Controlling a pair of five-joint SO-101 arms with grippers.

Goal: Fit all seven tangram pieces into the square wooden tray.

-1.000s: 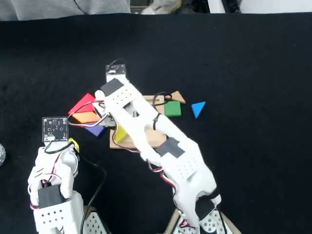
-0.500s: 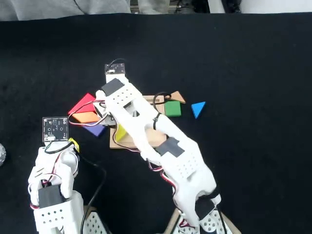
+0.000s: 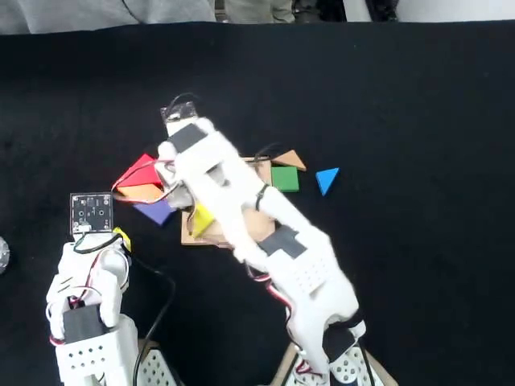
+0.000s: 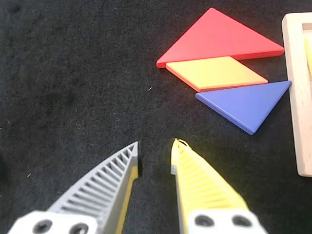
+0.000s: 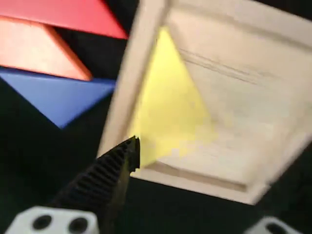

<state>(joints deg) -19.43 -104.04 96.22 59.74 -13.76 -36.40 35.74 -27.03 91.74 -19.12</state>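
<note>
Guard against right gripper (image 5: 190,195), spread empty above yellow triangle (image 5: 170,107) lying in tray (image 5: 146,63) corner, snagging the rim and shoving tray into adjacent blue triangle (image 5: 58,97); left gripper (image 4: 155,146) likewise parted, empty.

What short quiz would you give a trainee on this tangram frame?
1. True or false: the yellow triangle lies inside the wooden tray.
2. Fill in: between the red triangle and the blue-purple triangle lies the ____ parallelogram.
3. The left end effector is: A, open above the black cloth; B, shut on the red triangle; C, inside the wooden tray.
Key: 1 true; 2 orange; 3 A.
</note>
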